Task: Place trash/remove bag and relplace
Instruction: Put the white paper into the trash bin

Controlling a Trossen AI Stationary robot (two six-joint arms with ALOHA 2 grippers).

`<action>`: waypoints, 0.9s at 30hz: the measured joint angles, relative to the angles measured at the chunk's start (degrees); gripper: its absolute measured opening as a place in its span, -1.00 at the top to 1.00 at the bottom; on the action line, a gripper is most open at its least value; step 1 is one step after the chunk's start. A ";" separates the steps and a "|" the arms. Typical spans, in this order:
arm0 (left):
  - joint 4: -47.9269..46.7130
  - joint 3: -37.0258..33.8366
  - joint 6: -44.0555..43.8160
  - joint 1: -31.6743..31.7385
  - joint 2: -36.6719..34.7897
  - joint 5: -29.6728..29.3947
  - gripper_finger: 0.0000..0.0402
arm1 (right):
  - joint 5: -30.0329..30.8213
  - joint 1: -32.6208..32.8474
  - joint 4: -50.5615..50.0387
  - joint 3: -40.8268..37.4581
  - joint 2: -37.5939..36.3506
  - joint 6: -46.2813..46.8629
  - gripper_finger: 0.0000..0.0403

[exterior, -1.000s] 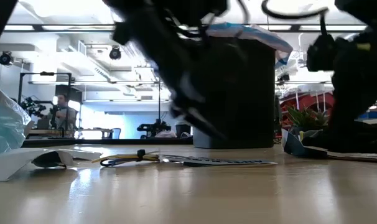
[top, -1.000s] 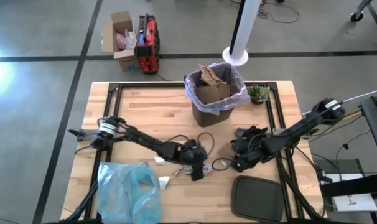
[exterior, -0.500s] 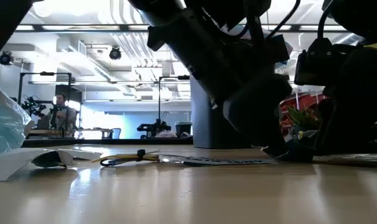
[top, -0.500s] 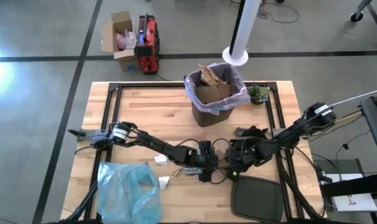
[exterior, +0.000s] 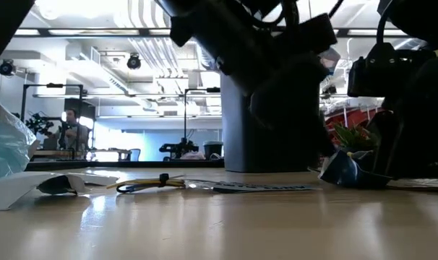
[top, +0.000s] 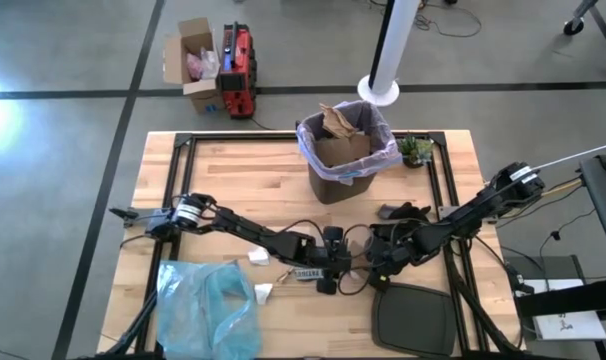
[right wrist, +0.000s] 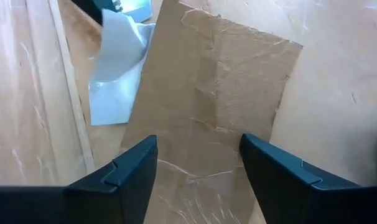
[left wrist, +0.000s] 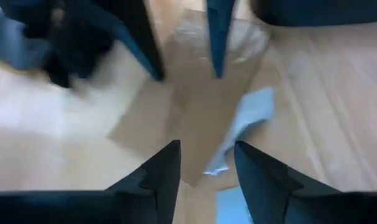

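A flat brown cardboard scrap (right wrist: 213, 106) (left wrist: 198, 118) lies on the table with a white paper bit (right wrist: 117, 68) (left wrist: 244, 127) beside it. My left gripper (left wrist: 204, 165) (top: 333, 272) and my right gripper (right wrist: 198, 165) (top: 375, 265) face each other over the scrap from its two ends, both open and pointing down at a slant. The black bin (top: 345, 150) stands at the table's far side. It is lined with the lavender-pink bag (top: 383, 150), and cardboard (top: 338, 135) sticks out of it.
A light-blue plastic bag (top: 208, 305) lies at the near left, with white scraps (top: 261, 292) (top: 256, 258) beside it. A black lid (top: 413, 318) lies near the right gripper and a small plant (top: 415, 150) stands right of the bin. A yellow-blue tie (exterior: 150, 183) lies on the table.
My left gripper has moved toward the table's right edge. My right gripper has moved toward the left and near edges and come down. The two now meet over the cardboard scrap and the left one is still moving.
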 joint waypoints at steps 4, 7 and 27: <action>3.04 -0.05 -0.11 0.15 1.15 5.94 0.38 | 0.17 0.00 0.27 0.00 0.05 -0.33 -0.11; 3.78 -0.05 -0.07 0.14 2.46 6.18 0.44 | 0.35 0.00 0.35 0.00 -0.06 -0.39 -0.08; -1.15 0.91 -5.92 0.00 -3.32 6.37 0.99 | 0.73 0.02 -8.71 0.02 -13.84 -4.66 -0.06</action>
